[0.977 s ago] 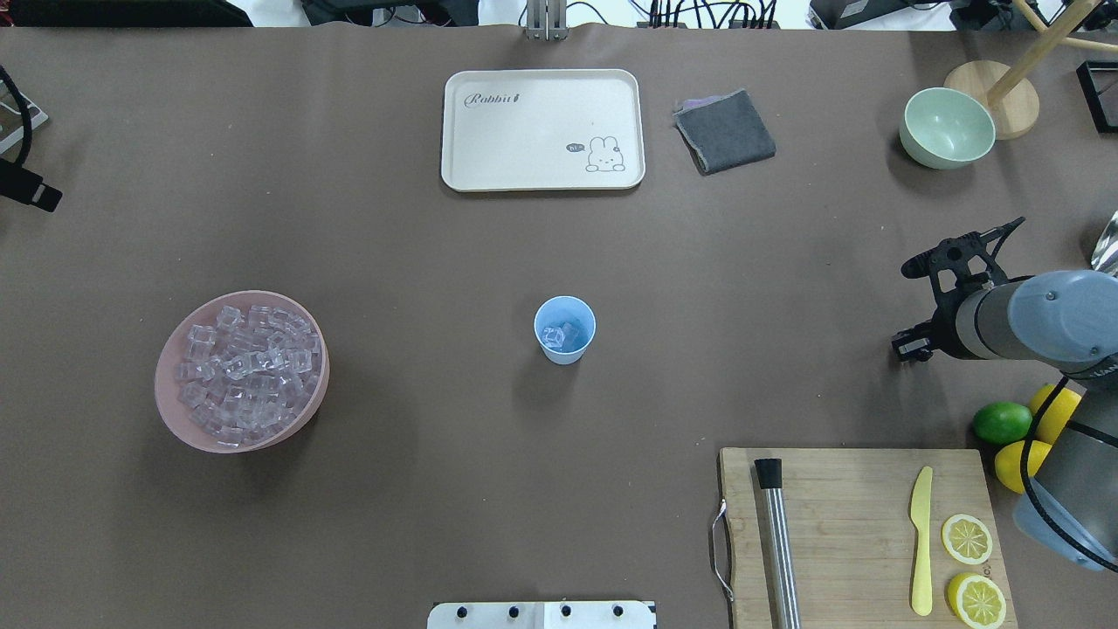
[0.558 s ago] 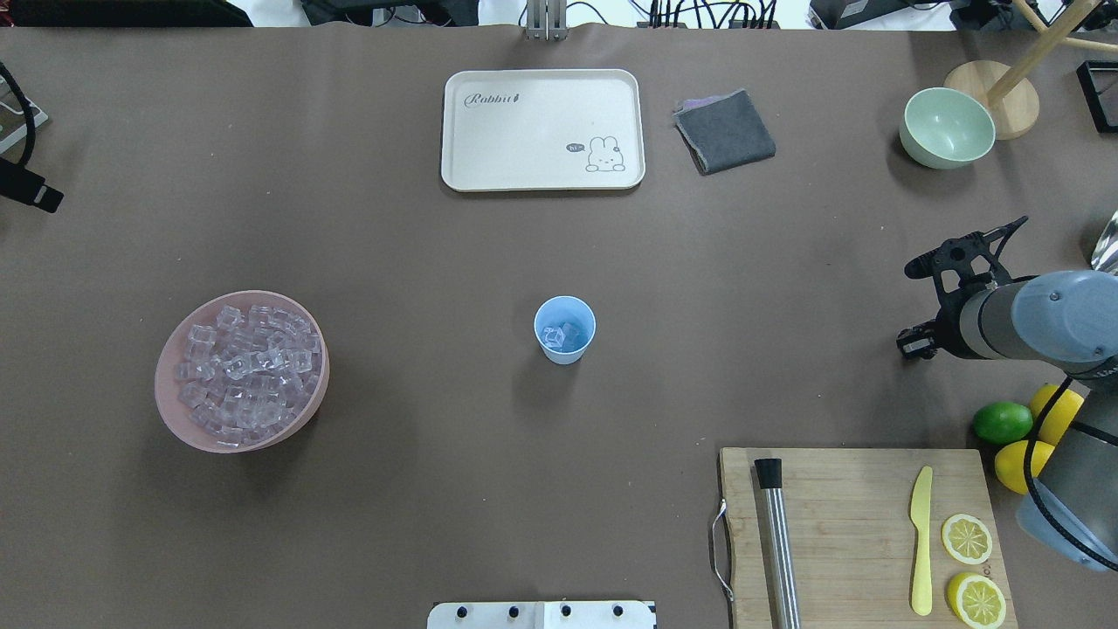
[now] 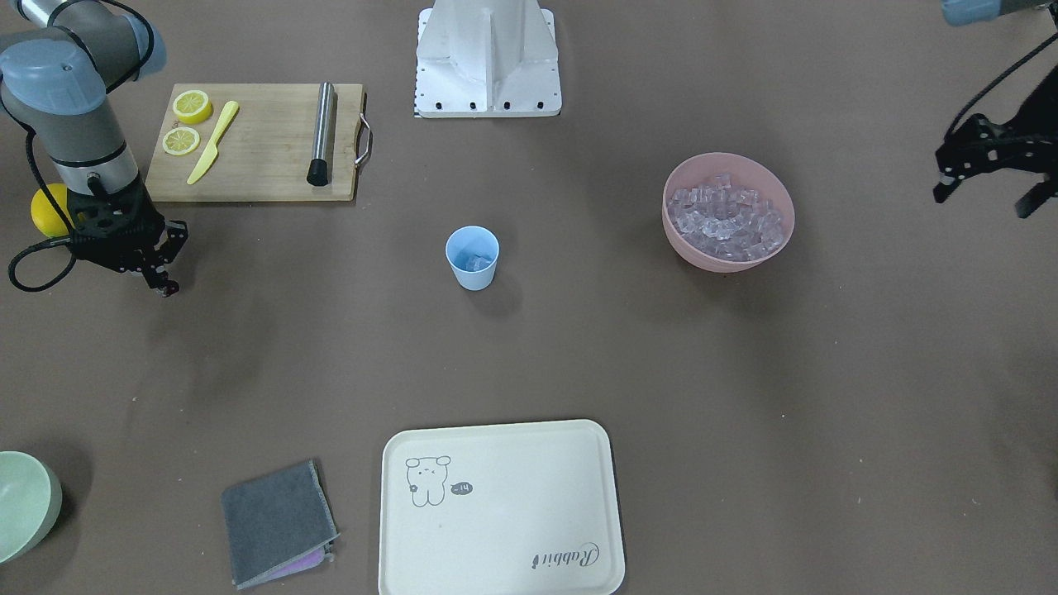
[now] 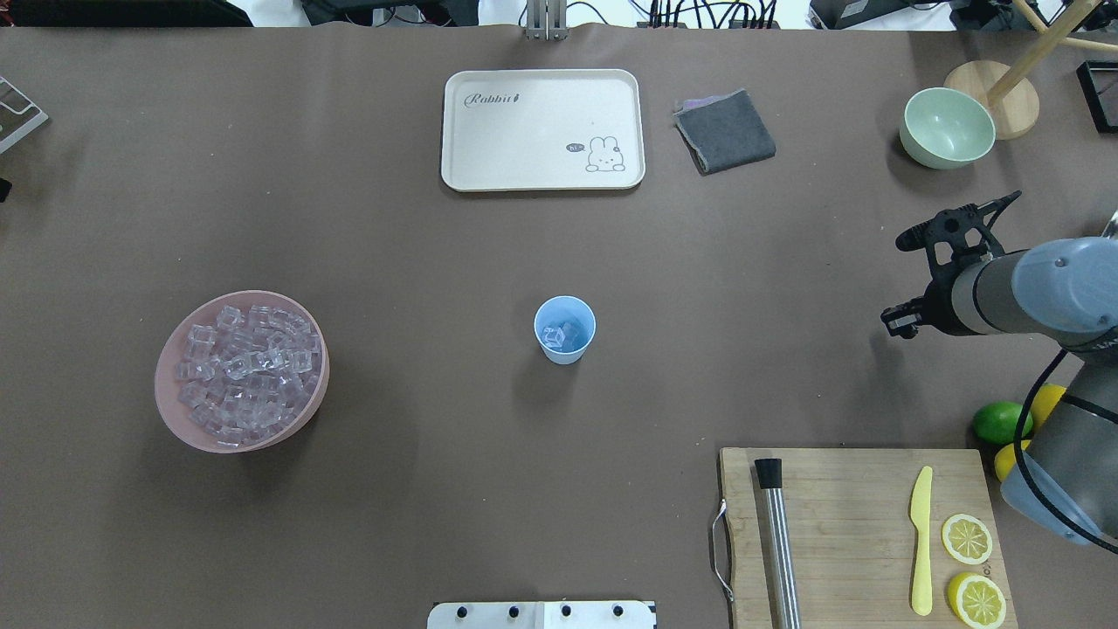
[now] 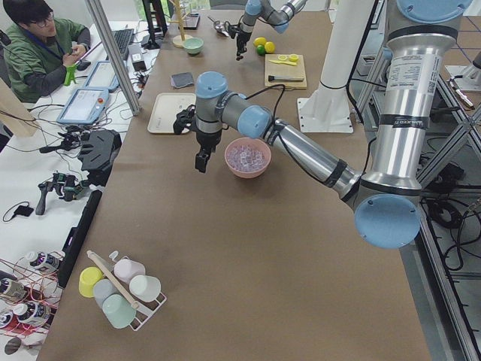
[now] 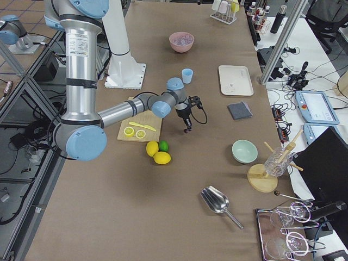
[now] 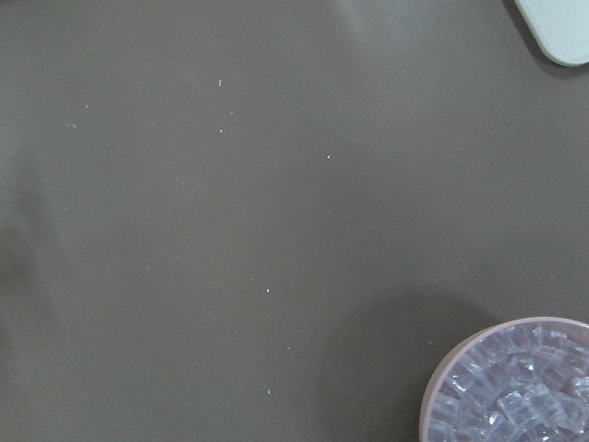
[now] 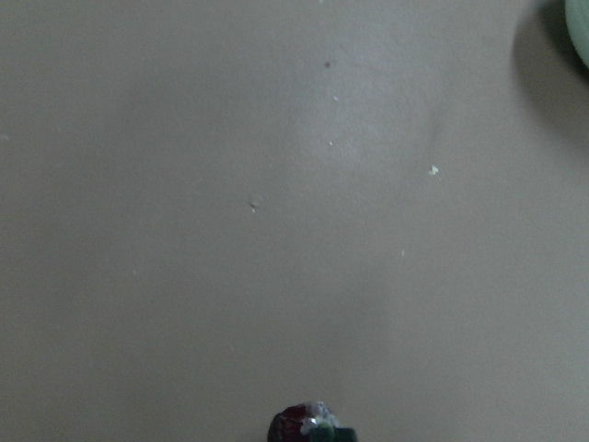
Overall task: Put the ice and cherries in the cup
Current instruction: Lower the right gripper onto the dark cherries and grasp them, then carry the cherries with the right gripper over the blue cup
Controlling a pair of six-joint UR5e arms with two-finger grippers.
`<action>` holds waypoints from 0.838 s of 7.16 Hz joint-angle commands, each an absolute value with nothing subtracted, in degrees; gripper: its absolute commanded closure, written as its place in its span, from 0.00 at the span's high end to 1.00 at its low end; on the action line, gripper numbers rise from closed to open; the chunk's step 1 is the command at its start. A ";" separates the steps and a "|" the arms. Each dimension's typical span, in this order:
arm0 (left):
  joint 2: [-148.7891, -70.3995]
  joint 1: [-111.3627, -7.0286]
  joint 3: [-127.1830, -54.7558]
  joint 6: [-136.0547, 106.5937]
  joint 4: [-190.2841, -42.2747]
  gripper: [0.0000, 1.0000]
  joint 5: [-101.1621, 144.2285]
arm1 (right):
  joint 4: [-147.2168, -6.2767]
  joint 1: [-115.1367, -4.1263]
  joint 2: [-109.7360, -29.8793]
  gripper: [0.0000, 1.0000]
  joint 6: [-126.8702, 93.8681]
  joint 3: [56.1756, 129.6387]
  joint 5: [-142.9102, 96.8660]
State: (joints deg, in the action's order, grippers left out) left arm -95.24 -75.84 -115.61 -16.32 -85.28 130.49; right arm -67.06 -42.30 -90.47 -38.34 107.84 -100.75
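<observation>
The light blue cup [image 4: 564, 329] stands upright at the table's middle with a few ice cubes [image 4: 556, 335] inside; it also shows in the front view [image 3: 473, 258]. The pink bowl [image 4: 175, 411] on the left is heaped with ice [image 4: 244, 367]. My right gripper [image 4: 900, 320] hangs above the bare table far to the right of the cup. It is shut on the dark red cherries [image 8: 308, 425], which show at the bottom edge of the right wrist view. My left gripper [image 3: 984, 202] is open and empty, out beyond the pink bowl [image 3: 727, 252], outside the overhead view.
A cream tray [image 4: 542, 129], a grey cloth [image 4: 725, 131] and a pale green bowl [image 4: 947, 127] lie along the far side. A cutting board [image 4: 860, 533] carries a steel muddler, a yellow knife and lemon slices. A lime [image 4: 1001, 422] and lemons sit by the right arm.
My right gripper has moved away from the lime toward the table's far side. My left gripper has slid off the overhead view's left edge.
</observation>
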 commanded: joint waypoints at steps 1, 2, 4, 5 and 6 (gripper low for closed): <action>-92.31 -81.30 -111.20 -15.04 -84.82 0.98 133.15 | -74.76 -44.38 -82.13 0.00 -41.46 108.10 -103.27; -90.98 -81.39 -108.14 -13.81 -84.73 0.98 132.98 | -78.45 -44.21 -77.48 0.00 -47.92 108.45 -103.71; -90.53 -84.44 -104.08 -11.01 -84.90 0.98 132.72 | -89.51 -41.33 -67.11 0.00 -61.54 111.34 -104.07; -88.87 -85.77 -102.76 -10.12 -84.64 0.98 133.50 | -90.08 -38.96 -62.88 0.00 -66.22 111.27 -103.02; -88.25 -88.04 -102.40 -10.19 -84.46 0.98 136.29 | -90.26 -36.50 -58.75 0.00 -70.10 110.83 -101.96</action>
